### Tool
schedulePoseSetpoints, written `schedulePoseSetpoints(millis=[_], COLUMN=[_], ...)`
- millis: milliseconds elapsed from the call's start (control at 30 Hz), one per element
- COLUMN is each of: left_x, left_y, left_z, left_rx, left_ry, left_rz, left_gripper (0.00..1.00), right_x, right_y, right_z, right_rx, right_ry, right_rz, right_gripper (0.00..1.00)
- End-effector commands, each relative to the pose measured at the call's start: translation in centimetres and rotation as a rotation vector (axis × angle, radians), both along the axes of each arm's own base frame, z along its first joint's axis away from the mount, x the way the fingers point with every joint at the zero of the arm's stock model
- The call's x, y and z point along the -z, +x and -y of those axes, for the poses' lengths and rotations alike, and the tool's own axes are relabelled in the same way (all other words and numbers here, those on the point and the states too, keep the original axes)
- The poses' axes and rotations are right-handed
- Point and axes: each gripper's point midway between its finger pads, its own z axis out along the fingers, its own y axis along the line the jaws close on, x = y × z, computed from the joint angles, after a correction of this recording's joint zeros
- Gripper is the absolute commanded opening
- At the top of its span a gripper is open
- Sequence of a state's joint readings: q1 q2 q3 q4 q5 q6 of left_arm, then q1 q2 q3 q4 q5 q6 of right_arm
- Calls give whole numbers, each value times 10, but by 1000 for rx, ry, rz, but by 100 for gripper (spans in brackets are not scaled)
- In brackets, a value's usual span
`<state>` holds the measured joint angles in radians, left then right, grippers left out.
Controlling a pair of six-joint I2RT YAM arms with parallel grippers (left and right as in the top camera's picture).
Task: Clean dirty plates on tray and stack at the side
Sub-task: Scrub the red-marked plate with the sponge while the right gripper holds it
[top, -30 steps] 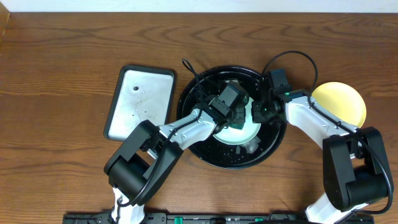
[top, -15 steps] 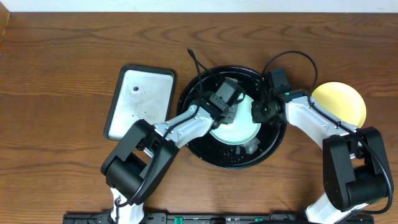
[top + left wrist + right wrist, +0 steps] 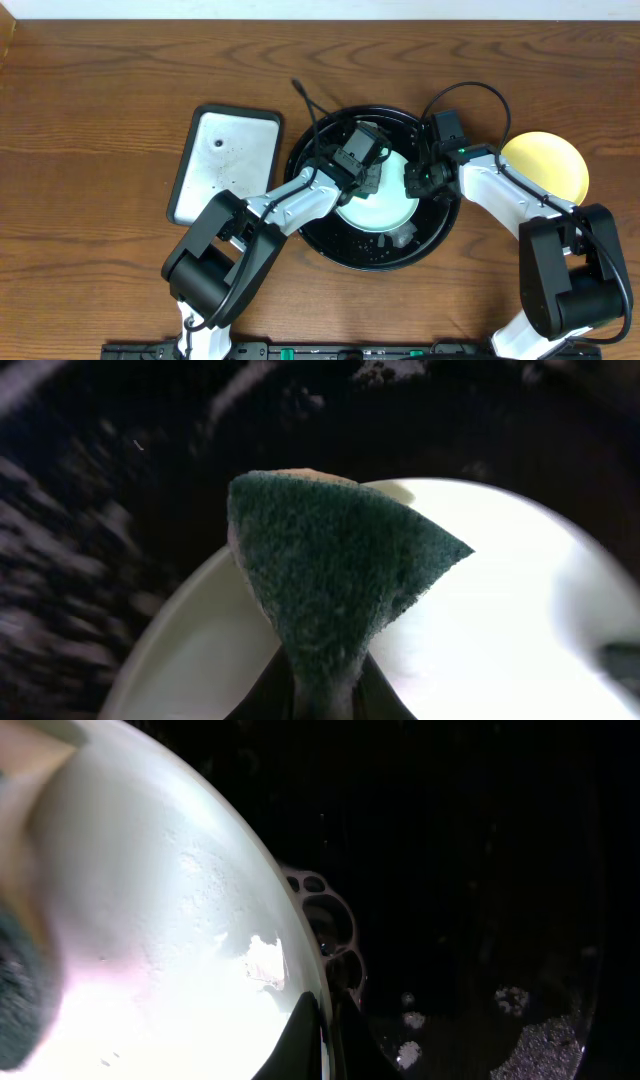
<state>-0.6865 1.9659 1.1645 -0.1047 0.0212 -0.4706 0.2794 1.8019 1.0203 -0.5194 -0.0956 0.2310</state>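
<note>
A pale mint-green round shallow plate (image 3: pixel 385 210) is seen inside the large glossy black round tray (image 3: pixel 340 245), near the tray's middle. A yellow round plate (image 3: pixel 545 165) is set on the wood just right of the tray. The right wrist view shows a whitish fleck (image 3: pixel 265 965) near the green plate's rim and white foam specks (image 3: pixel 510 1000) on the tray floor. The left wrist view shows the coarse dark-green scouring sponge (image 3: pixel 330 580). The sponge is clenched in the left gripper (image 3: pixel 320 695) over the plate's edge; contact cannot be told. The plate's rim, toward the tray's right side, is pinched by the right gripper (image 3: pixel 325 1040).
</note>
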Motion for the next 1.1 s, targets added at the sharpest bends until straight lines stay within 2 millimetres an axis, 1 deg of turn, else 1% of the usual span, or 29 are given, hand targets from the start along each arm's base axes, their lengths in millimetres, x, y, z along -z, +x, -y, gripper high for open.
schedulePoseSetpoints(millis=[0, 100, 200, 267, 333, 433, 467, 533, 700, 767, 933, 1000, 1067], left_x=[33, 32, 36, 38, 41, 45, 47, 51, 59, 60, 58, 58, 56], left_y=[-48, -65, -78, -88, -94, -95, -94, -85, -54, -44, -30, -26, -22], left_z=[20, 31, 29, 29, 24, 10, 2, -20, -87, -106, -121, -119, -108], left_rx=[-97, -108, -157, -153, -150, -101, -105, -134, -272, -325, -377, -402, -410], left_ry=[-170, -222, -212, -210, -183, -128, -102, -42, 143, 174, 148, 127, 89], left_rz=[-302, -396, -465, -510, -535, -529, -527, -503, -406, -387, -374, -366, -352], left_gripper=[7, 7, 7, 7, 7, 7, 8, 8, 7, 7, 8, 8, 7], right_x=[14, 14, 14, 14, 14, 14, 14, 14, 14, 14, 14, 14, 14], right_y=[-11, -11, -11, -11, -12, -11, -11, -11, -12, -12, -12, -12, -12], right_z=[6, 6, 6, 6, 6, 6, 6, 6, 7, 7, 7, 7, 7], right_rx=[5, 6, 6, 5, 6, 6, 5, 6, 5, 6, -2, -1, -1], right_ry=[-52, -52, -52, -52, -52, -52, -52, -52, -52, -53, -54, -54, -54], right_rz=[-49, -49, -49, -49, -50, -49, -49, -49, -51, -53, -51, -51, -50], right_gripper=[1, 1, 1, 1, 1, 1, 1, 1, 1, 1, 1, 1, 1])
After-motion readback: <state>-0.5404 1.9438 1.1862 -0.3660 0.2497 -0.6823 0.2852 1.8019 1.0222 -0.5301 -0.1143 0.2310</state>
